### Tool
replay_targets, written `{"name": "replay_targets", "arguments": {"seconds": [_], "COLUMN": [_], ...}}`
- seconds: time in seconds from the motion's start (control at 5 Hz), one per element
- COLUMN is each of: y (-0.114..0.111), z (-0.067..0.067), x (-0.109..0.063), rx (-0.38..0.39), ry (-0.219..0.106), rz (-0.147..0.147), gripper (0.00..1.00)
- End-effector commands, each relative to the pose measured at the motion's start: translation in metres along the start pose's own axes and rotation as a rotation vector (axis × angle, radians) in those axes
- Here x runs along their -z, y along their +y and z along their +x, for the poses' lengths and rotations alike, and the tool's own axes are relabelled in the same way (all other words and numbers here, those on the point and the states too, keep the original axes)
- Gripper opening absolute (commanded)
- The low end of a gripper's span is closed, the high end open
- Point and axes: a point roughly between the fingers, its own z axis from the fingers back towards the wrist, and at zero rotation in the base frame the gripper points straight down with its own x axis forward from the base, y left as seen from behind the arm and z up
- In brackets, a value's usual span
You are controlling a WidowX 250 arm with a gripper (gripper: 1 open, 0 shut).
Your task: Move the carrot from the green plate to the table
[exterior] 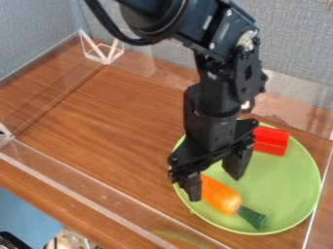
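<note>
The orange carrot with its dark green stub lies on the front part of the round light-green plate, at the right of the brown wood table. My black gripper hangs over the plate's left part, open, its two fingers pointing down. The left finger has a black tip near the plate's left rim. The carrot sits just below and between the fingertips; nothing is held.
A red rectangular block rests on the plate's far side behind the arm. Clear acrylic walls run along the table's edges. A white wire stand sits at the back left corner.
</note>
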Motion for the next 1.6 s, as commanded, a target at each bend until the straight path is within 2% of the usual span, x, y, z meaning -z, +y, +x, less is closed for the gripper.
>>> {"name": "replay_targets", "arguments": {"seconds": [0.0, 1.4], "y": [-0.0060, -0.0134], "z": [0.0035, 0.0019], "x": [-0.0047, -0.0108], "rx": [-0.015, 0.030], "ry": [-0.014, -0.054], "rz": [-0.030, -0.075], "gripper": [1.00, 1.00]}}
